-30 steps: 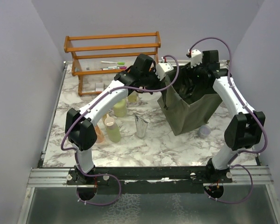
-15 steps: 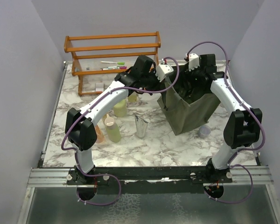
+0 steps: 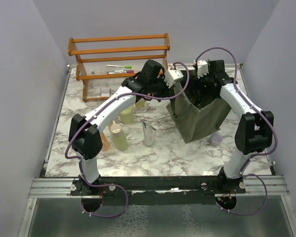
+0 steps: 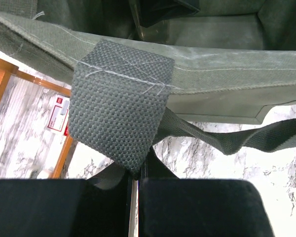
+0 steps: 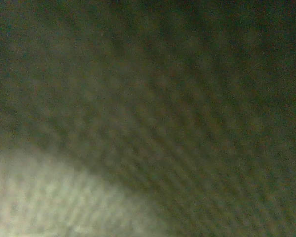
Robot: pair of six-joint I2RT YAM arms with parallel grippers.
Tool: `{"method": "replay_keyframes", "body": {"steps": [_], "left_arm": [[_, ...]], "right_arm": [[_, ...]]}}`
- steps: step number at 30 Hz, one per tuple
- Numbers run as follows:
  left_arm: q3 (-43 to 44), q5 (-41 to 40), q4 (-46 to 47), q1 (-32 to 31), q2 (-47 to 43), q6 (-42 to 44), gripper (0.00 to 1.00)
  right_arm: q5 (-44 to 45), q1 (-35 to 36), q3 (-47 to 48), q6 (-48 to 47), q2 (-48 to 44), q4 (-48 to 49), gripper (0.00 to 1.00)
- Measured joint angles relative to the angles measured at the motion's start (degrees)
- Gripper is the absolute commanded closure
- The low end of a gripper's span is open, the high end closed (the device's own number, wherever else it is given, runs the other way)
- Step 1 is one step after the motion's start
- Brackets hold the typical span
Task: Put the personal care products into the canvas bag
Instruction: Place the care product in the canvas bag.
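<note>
Desk: marble-topped desk (image 3: 177, 153), lavender walls; pale green bottles (image 3: 121, 139) and the silver tube (image 3: 149, 134) stand left of the bag, not touching it.
Bag: the canvas bag (image 3: 200, 118) stands back right, mouth up.
Left hand: the left hand (image 4: 134, 174) is pressed together on the webbing strap (image 4: 118, 113) at the rim.
Right hand: the right hand (image 3: 203, 94) is down in the bag's mouth. Its camera shows only blurred cloth, so you cannot tell its spread.
Risk: if you pull the strap hard, the floppy bag may tip or slide. The buried hand may also snag the cloth when you lift it out.

Right gripper hidden inside canvas bag (image 3: 200, 121)
</note>
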Motion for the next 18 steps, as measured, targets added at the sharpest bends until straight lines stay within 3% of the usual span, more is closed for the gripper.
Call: {"method": "replay_keyframes", "body": {"steps": [3, 14, 18], "left_arm": [[-0.4, 0.0, 0.3, 0.0, 0.0, 0.1, 1.0], [-2.2, 0.0, 1.2, 0.0, -0.5, 0.3, 0.99], [-2.5, 0.0, 1.3, 0.0, -0.7, 0.3, 0.93]], "right_arm": [[0.0, 0.0, -0.5, 0.0, 0.5, 0.1, 0.71], [-1.4, 0.0, -3.4, 0.1, -1.4, 3.1, 0.75], [-2.1, 0.0, -3.4, 0.1, -2.6, 3.2, 0.72]]}}
